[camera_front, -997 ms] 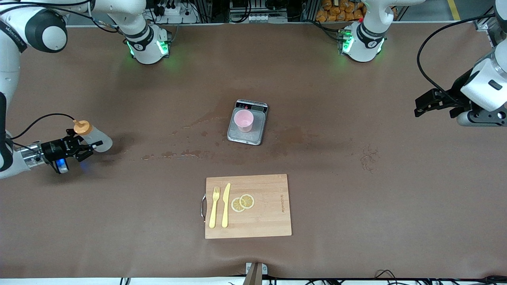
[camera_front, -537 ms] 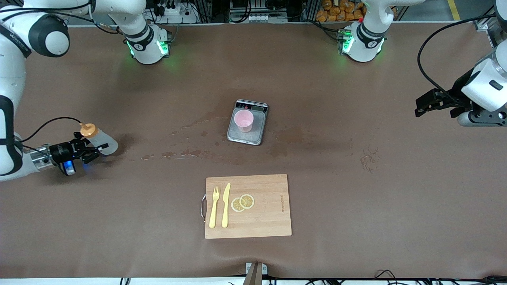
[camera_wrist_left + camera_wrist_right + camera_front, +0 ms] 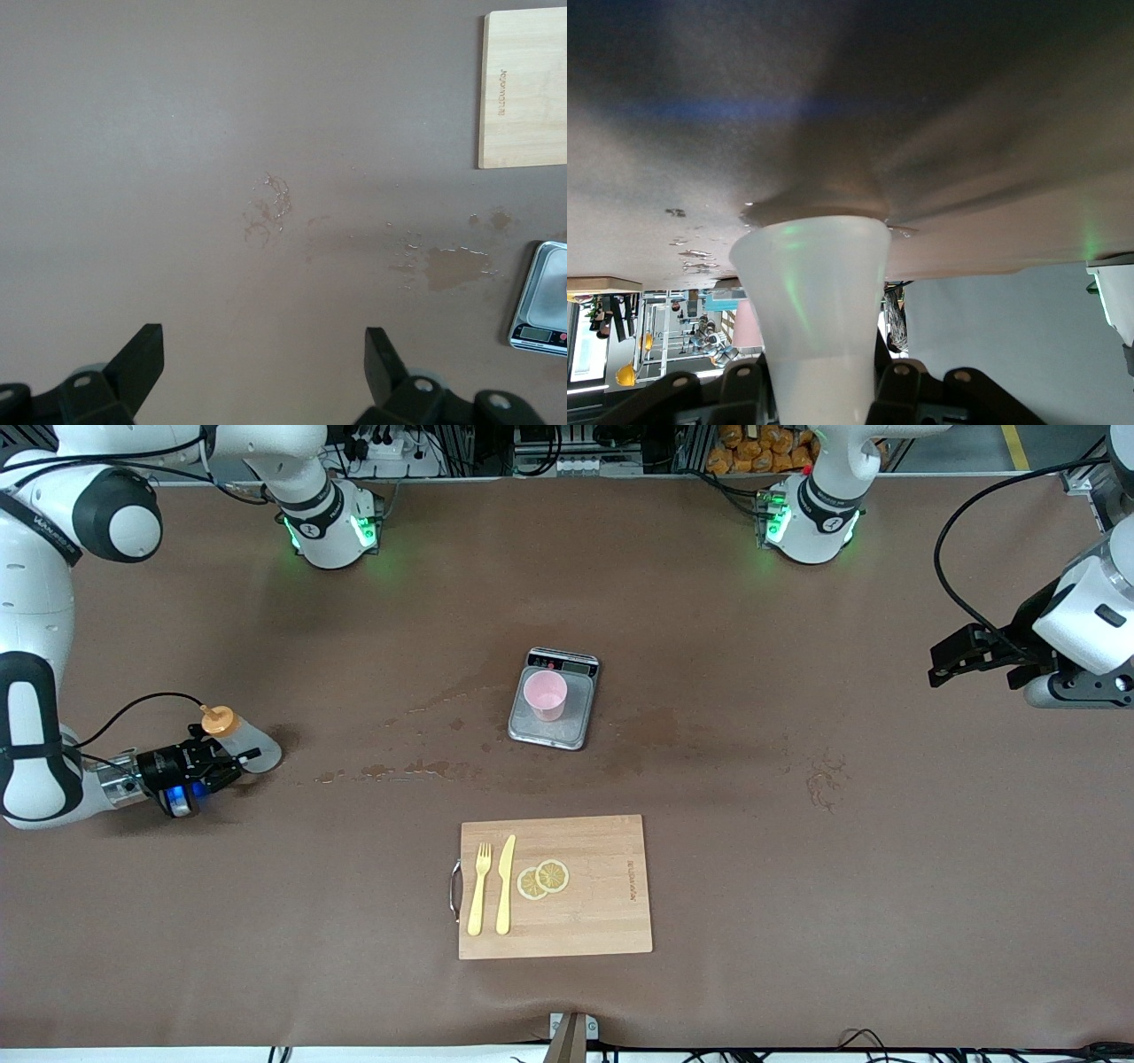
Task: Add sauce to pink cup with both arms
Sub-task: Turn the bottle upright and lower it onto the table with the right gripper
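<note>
Sauce bottle (image 3: 241, 740) is clamped between the right gripper (image 3: 215, 763) fingers, toward the right arm's end, well apart from the pink cup (image 3: 544, 695); left gripper (image 3: 946, 665) is held spread wide.

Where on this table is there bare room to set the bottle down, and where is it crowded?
Bare table runs between the cutting board and the left arm's end, and between the scale and the arm bases. Crowded: the board's fork, knife and lemon slices; the pink cup fills the scale.
</note>
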Controlling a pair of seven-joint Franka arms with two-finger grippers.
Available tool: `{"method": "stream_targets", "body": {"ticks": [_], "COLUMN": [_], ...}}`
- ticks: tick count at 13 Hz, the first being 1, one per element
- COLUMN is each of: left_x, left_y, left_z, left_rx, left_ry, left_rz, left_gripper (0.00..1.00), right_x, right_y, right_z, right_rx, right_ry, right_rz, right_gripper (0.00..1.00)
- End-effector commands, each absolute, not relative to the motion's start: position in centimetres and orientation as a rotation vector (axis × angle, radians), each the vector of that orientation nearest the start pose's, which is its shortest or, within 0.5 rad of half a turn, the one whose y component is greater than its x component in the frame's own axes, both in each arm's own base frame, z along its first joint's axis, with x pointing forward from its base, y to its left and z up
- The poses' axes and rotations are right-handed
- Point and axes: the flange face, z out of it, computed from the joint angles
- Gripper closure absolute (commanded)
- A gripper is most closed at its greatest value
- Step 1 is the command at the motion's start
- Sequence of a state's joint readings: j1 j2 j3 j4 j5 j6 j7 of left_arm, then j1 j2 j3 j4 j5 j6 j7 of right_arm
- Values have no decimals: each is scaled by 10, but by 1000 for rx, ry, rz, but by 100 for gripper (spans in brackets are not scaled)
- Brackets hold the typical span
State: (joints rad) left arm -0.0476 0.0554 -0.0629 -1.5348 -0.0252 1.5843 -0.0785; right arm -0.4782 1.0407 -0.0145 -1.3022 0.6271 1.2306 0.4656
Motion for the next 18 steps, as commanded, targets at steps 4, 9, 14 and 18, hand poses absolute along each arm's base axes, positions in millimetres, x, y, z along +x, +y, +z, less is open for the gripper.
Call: {"method": "stream_targets", "body": {"ticks": [4,9,14,18], "left_x": [563,564,563,562], "left_y": [-63,-62,-66,-68], "left_z": [615,615,616,617], "left_rx": [-3168,-3169,-3169,-3169], "left_ry": [60,60,56,58], "left_rz": [21,21,19,16], "left_gripper": [0,0,0,0], "right_x": [580,590,613,632], "right_y": [-203,-219,-235,-217], "right_z": [111,146,224,312], "right_rx": [-1851,-1915,-2032,-2195], "right_ry": [1136,1116,1034,994], "right_rz": [1319,1283,1237,1105], "right_gripper": [0,0,0,0]}}
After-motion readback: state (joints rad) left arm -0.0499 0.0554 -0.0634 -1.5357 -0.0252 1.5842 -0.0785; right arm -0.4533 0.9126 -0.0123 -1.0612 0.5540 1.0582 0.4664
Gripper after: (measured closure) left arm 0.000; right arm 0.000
